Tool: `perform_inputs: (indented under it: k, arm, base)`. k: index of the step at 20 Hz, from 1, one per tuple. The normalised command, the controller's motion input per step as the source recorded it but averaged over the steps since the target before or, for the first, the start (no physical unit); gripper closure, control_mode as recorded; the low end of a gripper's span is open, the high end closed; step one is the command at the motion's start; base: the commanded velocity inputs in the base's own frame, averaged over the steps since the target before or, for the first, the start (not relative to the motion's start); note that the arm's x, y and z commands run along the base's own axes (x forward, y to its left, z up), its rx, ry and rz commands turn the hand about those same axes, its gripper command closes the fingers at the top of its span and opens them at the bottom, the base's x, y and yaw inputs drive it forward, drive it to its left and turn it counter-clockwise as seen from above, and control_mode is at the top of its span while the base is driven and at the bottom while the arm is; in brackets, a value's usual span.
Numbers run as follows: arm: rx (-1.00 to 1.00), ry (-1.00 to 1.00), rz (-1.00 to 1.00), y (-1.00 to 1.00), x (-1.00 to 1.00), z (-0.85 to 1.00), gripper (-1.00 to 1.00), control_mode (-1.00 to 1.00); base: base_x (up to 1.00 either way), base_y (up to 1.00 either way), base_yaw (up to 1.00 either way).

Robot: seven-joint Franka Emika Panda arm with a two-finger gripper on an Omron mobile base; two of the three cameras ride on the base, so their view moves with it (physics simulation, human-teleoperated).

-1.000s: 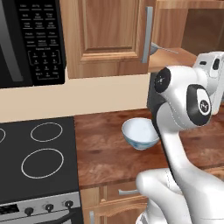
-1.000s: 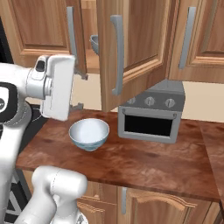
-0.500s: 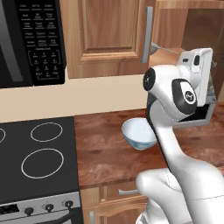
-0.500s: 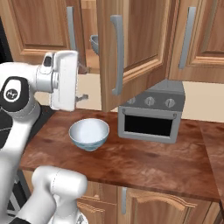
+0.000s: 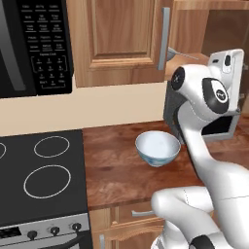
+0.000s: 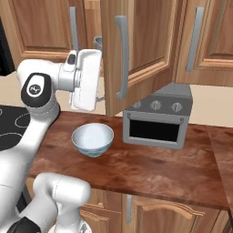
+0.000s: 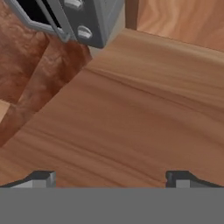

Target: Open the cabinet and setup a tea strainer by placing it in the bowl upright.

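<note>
The cabinet [image 6: 141, 41] has its right door swung open, its grey bar handle [image 6: 121, 57] facing out, while the left door [image 5: 121, 39] is shut. The grey tea strainer [image 6: 97, 43] sits on the shelf inside, partly hidden behind my hand; its thin handle [image 5: 178, 52] pokes out past the left door. The white bowl [image 6: 92, 139] [image 5: 157, 147] stands empty on the wooden counter, below and in front of my hand. My gripper [image 7: 111, 179] is open and holds nothing. It faces the open door's wood panel from close by, at shelf height.
A grey toaster oven [image 6: 159, 123] stands on the counter under the open door, right of the bowl. The black microwave [image 5: 34, 44] hangs at the left above the stove [image 5: 39, 180]. More cabinet doors [image 6: 205, 41] lie to the right.
My hand has moved up a little and to the right, from beside the arm toward the open door and the shelf. Bowl and strainer have not moved.
</note>
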Motion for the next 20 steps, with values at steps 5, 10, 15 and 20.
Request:
perform_inputs:
  k: [5,10,15,20]
  arm:
    - [0.00,0.08,0.00,-0.49,0.00,0.00,-1.00,-1.00]
    - [0.03,0.10,-0.04,-0.76,-0.03,-0.02,-1.00,-1.00]
    - [0.04,0.03,-0.03,-0.71,-0.05,0.00,-1.00,-1.00]
    - [0.03,0.00,0.00,-0.38,-0.07,0.00,-1.00,-1.00]
  base:
    - [0.00,0.00,0.00]
    - [0.00,0.00,0.00]
    - [0.00,0.00,0.00]
    - [0.00,0.00,0.00]
